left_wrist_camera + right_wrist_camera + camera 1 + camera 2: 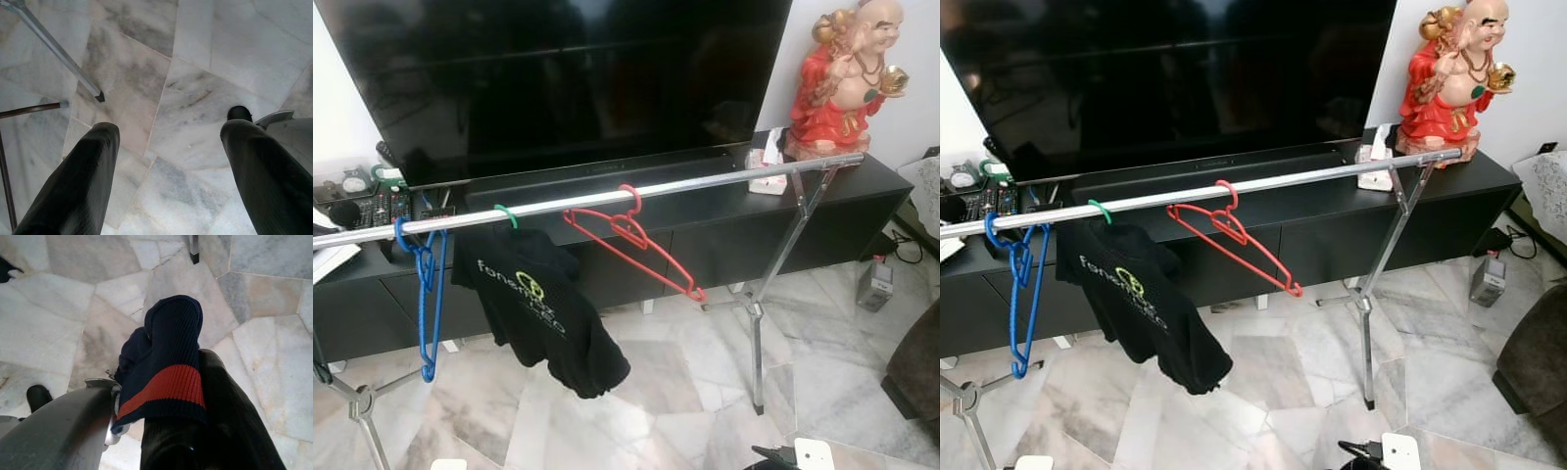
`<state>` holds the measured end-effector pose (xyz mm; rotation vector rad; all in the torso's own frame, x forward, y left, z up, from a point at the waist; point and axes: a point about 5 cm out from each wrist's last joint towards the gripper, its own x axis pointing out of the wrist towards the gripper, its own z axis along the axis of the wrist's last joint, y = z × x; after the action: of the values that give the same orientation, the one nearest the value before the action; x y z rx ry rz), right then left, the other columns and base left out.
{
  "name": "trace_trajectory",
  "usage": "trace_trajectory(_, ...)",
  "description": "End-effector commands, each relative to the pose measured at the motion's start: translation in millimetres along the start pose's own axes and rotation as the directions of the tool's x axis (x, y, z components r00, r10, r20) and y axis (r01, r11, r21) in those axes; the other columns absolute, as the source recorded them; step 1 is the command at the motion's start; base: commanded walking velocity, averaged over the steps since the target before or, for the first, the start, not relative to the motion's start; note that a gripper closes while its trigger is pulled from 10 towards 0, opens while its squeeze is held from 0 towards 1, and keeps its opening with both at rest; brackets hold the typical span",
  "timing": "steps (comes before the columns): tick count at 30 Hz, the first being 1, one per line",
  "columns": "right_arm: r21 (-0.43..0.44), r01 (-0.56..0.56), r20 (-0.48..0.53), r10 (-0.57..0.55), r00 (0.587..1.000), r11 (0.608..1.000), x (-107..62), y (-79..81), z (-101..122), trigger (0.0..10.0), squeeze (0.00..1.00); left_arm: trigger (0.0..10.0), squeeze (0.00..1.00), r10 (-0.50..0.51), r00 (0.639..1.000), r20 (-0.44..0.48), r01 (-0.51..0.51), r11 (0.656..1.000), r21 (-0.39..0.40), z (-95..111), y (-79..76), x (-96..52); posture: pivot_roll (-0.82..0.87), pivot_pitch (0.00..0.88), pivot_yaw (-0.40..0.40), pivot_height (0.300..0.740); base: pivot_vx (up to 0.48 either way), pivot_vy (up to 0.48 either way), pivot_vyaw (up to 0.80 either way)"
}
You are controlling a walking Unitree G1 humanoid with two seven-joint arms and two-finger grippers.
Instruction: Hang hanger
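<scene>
A long chrome clothes rail point(607, 200) ran across the middle of the frame on splayed metal legs, standing on a pale marble-tiled floor point(685, 392) in front of a low black TV cabinet point(724, 235) and a large dark television screen point(568, 78). An empty red plastic hanger point(631, 235) hung by its hook from the rail at centre frame, tilted so its lower end dropped toward the lower right. Left of it, a green-hooked hanger point(506, 215) carried a black T-shirt point(538, 308) with pale lettering, and at far left a blue plastic hanger point(426, 284) dangled from the rail. A red-robed laughing Buddha figurine point(842, 78) stood on the cabinet at upper right, near the rail's end. In the left wrist view, the left hand point(166, 171) pointed down at the marble with its two black fingers point(83, 181) spread wide and nothing between them. In the right wrist view, the right hand point(161, 396) was closed around a navy ribbed knit cloth with a red stripe point(168, 362), bunched between its fingers above the floor.
</scene>
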<state>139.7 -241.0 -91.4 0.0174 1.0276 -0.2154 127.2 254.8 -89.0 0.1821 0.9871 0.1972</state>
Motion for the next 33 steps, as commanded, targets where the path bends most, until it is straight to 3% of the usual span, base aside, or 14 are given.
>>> trace_trajectory(1, 0.0, 0.027, 0.025, -0.027, 0.999, 1.0, -0.5, -3.9, 1.7, 10.0, 0.0, 10.0, 0.0, 0.0, 1.0, -0.027, 0.0, 1.0, 0.0, -5.1, -1.3, -0.8, -0.01, 0.0, -0.007, 0.74, 0.0, -0.292, 0.0)
trace_trajectory(9, 0.08, 0.211, 0.172, -0.222, 0.96, 0.974, -4.8, -12.3, 9.2, 10.0, 0.0, 10.0, 0.0, -0.002, 0.999, -0.042, 0.001, 1.0, -0.004, -10.1, 0.0, -2.2, -0.01, 0.0, -0.008, 0.74, 0.0, -0.292, 0.0)
trace_trajectory(13, 0.091, 0.219, 0.247, -0.235, 0.94, 0.972, -7.1, -12.3, 14.6, 10.0, 0.0, 10.0, 0.0, -0.005, 0.999, -0.051, 0.005, 1.0, 0.005, -12.2, 0.8, -2.7, -0.02, 0.0, -0.002, 0.74, 0.0, -0.293, 0.0)
trace_trajectory(14, 0.092, 0.224, 0.309, -0.242, 0.92, 0.97, -5.8, -21.3, 39.5, 10.0, 0.0, 10.0, 0.0, -0.006, 0.999, -0.053, 0.006, 1.0, 0.006, -12.4, 0.8, -2.7, -0.02, 0.0, -0.002, 0.74, 0.0, -0.289, 0.0)
trace_trajectory(15, 0.092, 0.224, 0.309, -0.242, 0.92, 0.97, -5.8, -21.3, 39.5, 10.0, 0.0, 10.0, 0.0, -0.006, 0.999, -0.053, 0.006, 1.0, 0.006, -12.4, 0.8, -2.7, -0.02, 0.0, -0.002, 0.74, 0.0, -0.289, 0.0)
trace_trajectory(16, 0.095, 0.235, 0.405, -0.253, 0.879, 0.967, -8.2, -36.6, 74.8, 10.0, 0.0, 10.0, 0.0, -0.009, 0.999, -0.054, 0.01, 1.0, 0.009, -12.5, 0.4, -2.7, -0.02, 0.0, -0.001, 0.74, 0.0, -0.289, 0.0)
trace_trajectory(19, 0.106, 0.236, 0.454, -0.258, 0.853, 0.966, -11.2, -41.8, 84.7, 10.0, 0.0, 10.0, 0.0, -0.013, 0.998, -0.053, 0.014, 1.0, 0.013, -11.4, -0.6, -2.3, -0.03, 0.0, 0.002, 0.74, 0.0, -0.29, 0.0)
trace_trajectory(33, 0.08, 0.202, 0.491, -0.214, 0.845, 0.976, -11.2, -34.9, 91.9, 10.0, 0.0, 10.0, 0.0, -0.022, 0.998, -0.061, 0.023, 1.0, 0.019, -11.8, -2.9, -2.1, -0.03, 0.0, 0.0, 0.74, 0.0, -0.293, 0.0)
